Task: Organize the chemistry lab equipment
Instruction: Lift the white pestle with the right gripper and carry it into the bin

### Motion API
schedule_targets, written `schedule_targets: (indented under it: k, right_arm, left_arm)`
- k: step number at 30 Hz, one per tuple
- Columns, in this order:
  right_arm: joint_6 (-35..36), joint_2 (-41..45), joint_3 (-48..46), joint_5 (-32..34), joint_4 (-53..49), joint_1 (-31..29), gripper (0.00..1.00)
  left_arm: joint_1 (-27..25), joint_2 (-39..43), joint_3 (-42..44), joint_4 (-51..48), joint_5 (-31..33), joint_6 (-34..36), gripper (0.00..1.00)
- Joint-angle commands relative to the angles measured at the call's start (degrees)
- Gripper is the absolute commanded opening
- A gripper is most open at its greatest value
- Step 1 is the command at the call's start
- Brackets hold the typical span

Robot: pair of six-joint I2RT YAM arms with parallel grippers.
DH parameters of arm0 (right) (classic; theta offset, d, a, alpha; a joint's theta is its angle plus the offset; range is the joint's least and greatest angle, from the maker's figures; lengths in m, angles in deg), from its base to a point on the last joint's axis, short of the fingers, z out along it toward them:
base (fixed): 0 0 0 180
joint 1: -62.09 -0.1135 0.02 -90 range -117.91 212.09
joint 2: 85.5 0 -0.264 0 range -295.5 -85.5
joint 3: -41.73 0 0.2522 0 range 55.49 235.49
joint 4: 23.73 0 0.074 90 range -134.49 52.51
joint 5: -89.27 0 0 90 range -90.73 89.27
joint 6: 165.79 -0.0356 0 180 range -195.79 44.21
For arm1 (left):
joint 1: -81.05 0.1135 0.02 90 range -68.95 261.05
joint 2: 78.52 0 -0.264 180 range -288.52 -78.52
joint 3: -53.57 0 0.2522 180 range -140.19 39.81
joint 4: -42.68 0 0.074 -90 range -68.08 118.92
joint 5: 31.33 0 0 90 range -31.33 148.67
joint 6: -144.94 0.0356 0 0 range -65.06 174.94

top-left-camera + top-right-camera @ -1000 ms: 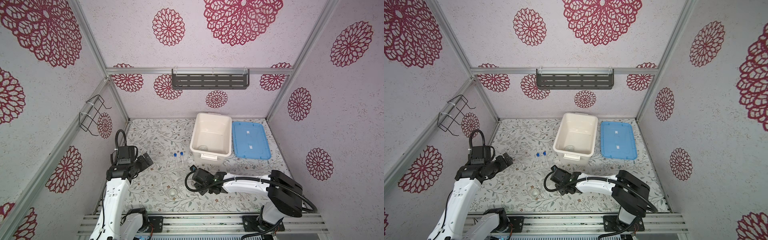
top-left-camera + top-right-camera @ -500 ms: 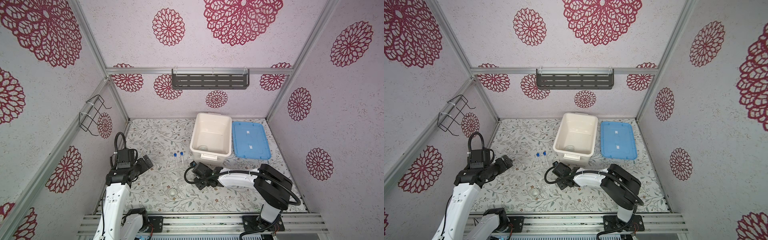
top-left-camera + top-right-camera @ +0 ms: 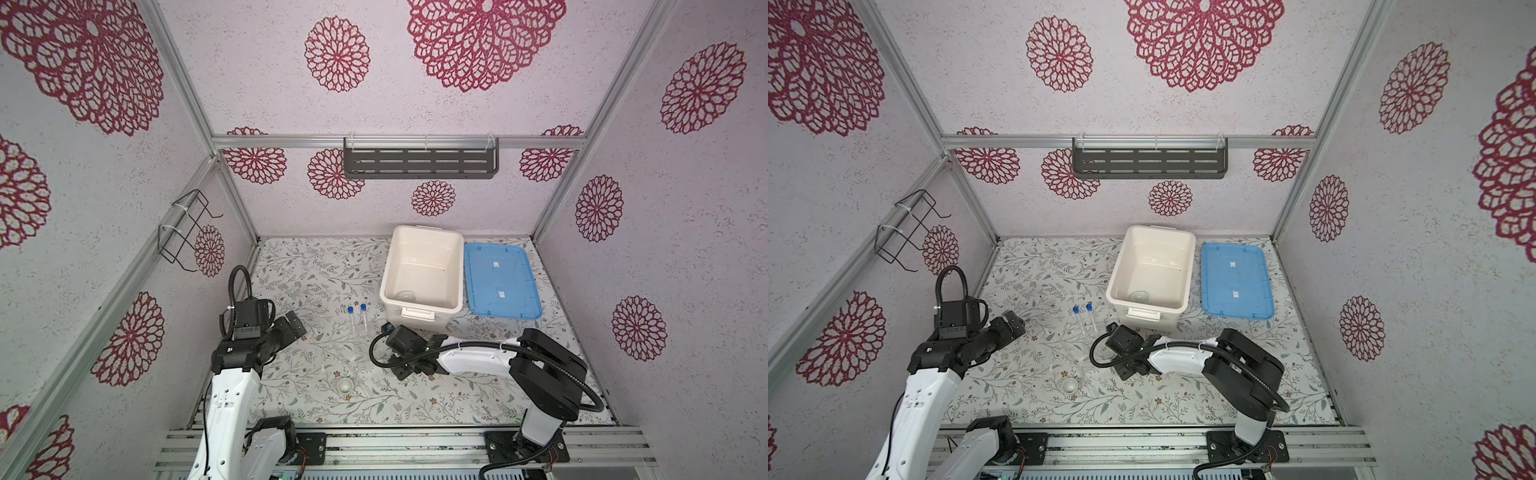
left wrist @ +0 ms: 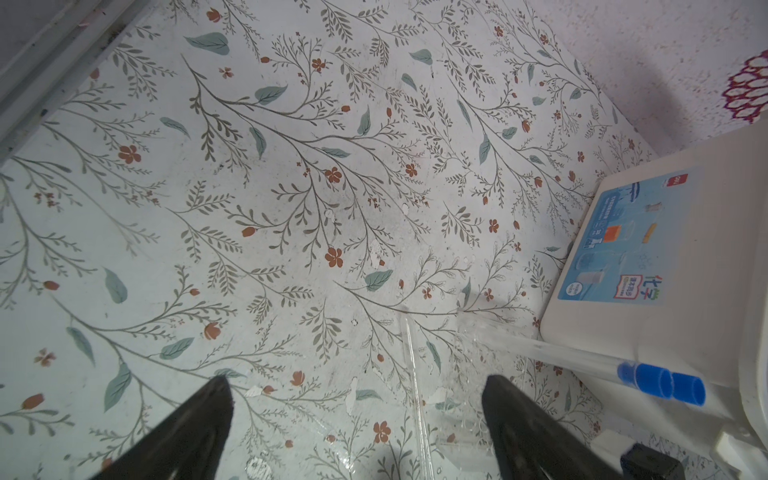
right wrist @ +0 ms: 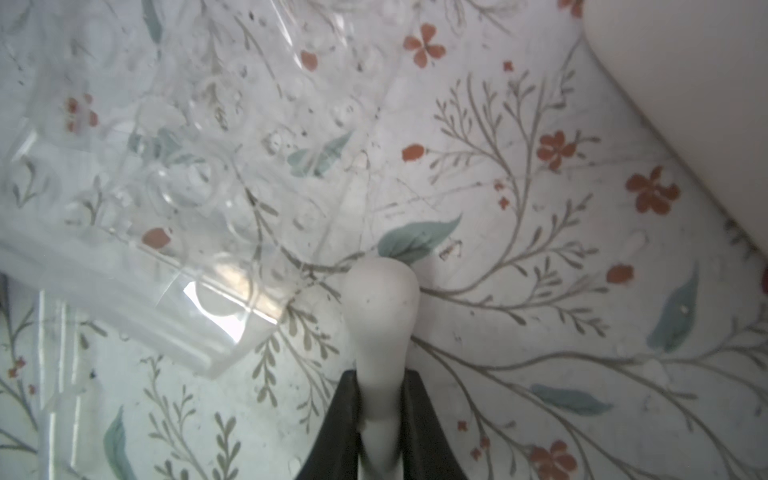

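My right gripper is shut on the narrow handle of a white pestle, low over the table in front of the white tub. A clear plastic tube stand lies just beside the pestle's rounded head. Two slim clear tubes with blue caps rest left of the tub, also seen as tubes in the left wrist view. A white bowl sits inside the tub. A smaller white dish stands near the front edge. My left gripper hangs open and empty, left of the tubes.
The large white tub stands at the back middle, with its blue lid flat on the table to its right. A grey shelf hangs on the back wall and a wire rack on the left wall.
My right gripper's jaws have closed onto the pestle, and that arm has shifted a little toward the tub. The left arm has barely moved.
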Motion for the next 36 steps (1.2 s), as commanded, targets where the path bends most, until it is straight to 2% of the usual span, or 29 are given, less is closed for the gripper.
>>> schedule_targets:
  k: [1, 5, 9, 13, 17, 21, 27, 30, 36]
  right_arm:
    - [-4.18, 4.97, -2.83, 1.67, -2.16, 0.13, 0.10]
    - [-7.65, 11.87, -5.78, 3.63, -0.26, -0.26, 0.09]
    - [-9.57, 19.65, -4.89, 6.46, -1.24, -0.29, 0.10]
    - [-10.60, 25.89, -0.44, 8.50, -3.32, 0.87, 0.09]
    - [-11.26, 28.28, 7.90, 4.18, -6.94, 5.63, 0.08]
    - [-9.15, 27.19, 16.21, -1.57, -11.44, 11.93, 0.07]
    - [-1.47, 20.86, 27.65, -4.51, -21.35, 17.65, 0.07]
    - [0.24, 17.33, 32.37, -3.43, -25.56, 19.03, 0.09]
    - [3.29, 8.75, 38.38, -10.64, -29.08, 24.57, 0.09]
  left_arm:
    - [0.40, 0.47, 0.28, 0.08, 0.99, 0.01, 0.97]
    - [0.45, 0.19, 0.20, 0.07, 1.42, 0.02, 0.98]
    - [0.46, 0.27, 0.11, 0.00, 1.90, 0.01, 0.97]
    - [0.46, 0.14, -0.48, -0.73, 2.06, 0.39, 0.98]
    - [0.46, 0.84, -0.59, -1.66, 2.68, 0.17, 0.97]
    - [0.46, 1.77, -1.32, -1.92, 1.73, 0.16, 0.97]
    - [0.52, 1.03, -6.28, -3.32, 3.74, 2.24, 0.97]
    - [0.55, 0.21, -9.35, -4.70, 4.93, 3.05, 0.97]
    - [0.57, -0.08, -11.75, -3.09, 1.27, 3.92, 0.97]
